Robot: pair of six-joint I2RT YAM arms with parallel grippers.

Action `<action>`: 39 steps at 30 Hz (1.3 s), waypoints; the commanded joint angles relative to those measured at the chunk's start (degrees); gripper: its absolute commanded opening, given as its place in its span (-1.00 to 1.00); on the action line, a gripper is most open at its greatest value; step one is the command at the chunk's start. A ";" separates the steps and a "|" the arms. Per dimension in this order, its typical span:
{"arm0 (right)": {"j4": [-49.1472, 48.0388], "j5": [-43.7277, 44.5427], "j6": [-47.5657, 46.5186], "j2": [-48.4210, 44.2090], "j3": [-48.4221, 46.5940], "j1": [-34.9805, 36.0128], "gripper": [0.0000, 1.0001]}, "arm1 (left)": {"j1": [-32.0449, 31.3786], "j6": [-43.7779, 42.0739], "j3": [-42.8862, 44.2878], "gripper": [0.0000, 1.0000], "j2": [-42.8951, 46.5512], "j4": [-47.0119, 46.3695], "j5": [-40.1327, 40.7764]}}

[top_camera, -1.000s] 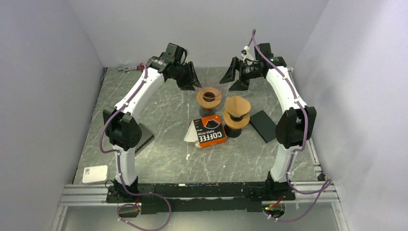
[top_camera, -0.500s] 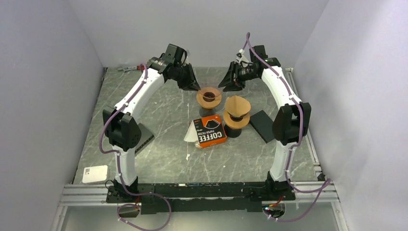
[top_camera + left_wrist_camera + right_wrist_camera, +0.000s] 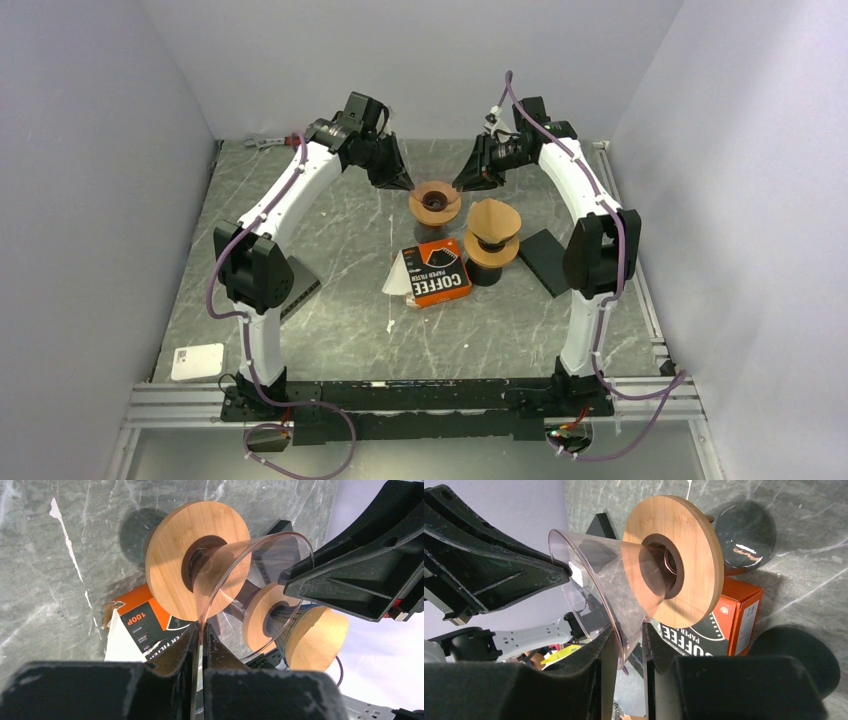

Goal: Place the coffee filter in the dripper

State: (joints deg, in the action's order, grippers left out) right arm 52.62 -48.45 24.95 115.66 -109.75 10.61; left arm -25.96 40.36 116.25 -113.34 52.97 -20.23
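An empty dripper [image 3: 435, 201], a clear cone in a round bamboo collar, stands at the back middle on a dark base. My left gripper [image 3: 404, 181] is shut on the left edge of its rim; in the left wrist view the dripper [image 3: 197, 560] has its thin rim pinched at the gripper [image 3: 199, 630]. My right gripper [image 3: 463, 181] straddles the opposite edge. There the dripper [image 3: 674, 560] has its wall between the gripper [image 3: 629, 635] jaws, with a sliver of gap showing. A brown coffee filter [image 3: 494, 218] sits in a second dripper [image 3: 490, 252].
An orange coffee-filter box [image 3: 438, 272] lies in front of the drippers, white papers [image 3: 397, 277] spilling from its left end. A black flat pad [image 3: 547, 260] lies to the right, another dark pad [image 3: 302, 285] by the left arm. A white device [image 3: 197, 361] sits front left.
The right gripper has moved inward to the empty dripper's rim and both grippers have narrowed; the left one has shut on it. The dripper, the filter and the box have stayed in place.
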 commanded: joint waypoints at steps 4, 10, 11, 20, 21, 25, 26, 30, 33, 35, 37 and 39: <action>4.11 2.00 -1.79 3.19 -4.09 0.39 -0.50 | -0.23 0.79 2.03 -0.79 -2.07 1.73 0.83; 8.12 3.64 -2.61 5.49 -6.27 0.55 -0.55 | -0.24 1.52 2.22 -0.67 -2.46 1.03 0.28; 8.50 3.75 -2.73 5.74 -6.53 0.55 -0.55 | -0.24 1.55 2.35 -0.66 -2.55 1.14 0.26; 11.51 5.01 -3.61 7.63 -7.71 1.07 -0.55 | -0.23 1.52 1.49 -0.75 -2.85 1.54 0.64; 11.51 5.03 -3.59 7.57 -7.79 1.14 -0.55 | -0.22 1.56 1.38 -0.76 -2.87 1.57 0.62; 12.01 4.95 -3.74 7.94 -8.97 1.25 -0.53 | -0.24 1.67 1.22 -0.78 -2.94 2.02 1.01; 11.87 4.75 -3.76 7.82 -9.25 1.25 -0.52 | -0.24 1.59 1.30 -0.78 -2.95 2.12 1.06; 9.81 3.80 -4.03 6.32 -10.17 1.25 -0.40 | -0.23 0.93 1.81 -0.75 -2.58 1.89 1.91; 6.78 3.90 -3.18 3.81 -10.38 1.17 0.00 | -0.23 0.15 2.58 -0.60 -2.11 1.00 2.07; 4.65 3.63 -2.36 2.51 -10.60 1.09 0.20 | -0.24 -0.32 2.94 -0.38 -1.59 -0.18 1.50; 2.97 3.07 -1.37 1.59 -10.84 1.09 0.34 | -0.23 -0.45 3.10 -0.20 -1.11 -2.01 0.79; 1.83 3.05 -0.57 0.90 -11.02 1.02 0.45 | -0.23 -0.31 3.01 -0.07 -0.44 -4.33 -0.05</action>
State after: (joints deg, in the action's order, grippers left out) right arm 59.05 -45.69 22.79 120.99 -118.43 11.79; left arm -25.96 40.86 117.47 -115.24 52.90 -19.44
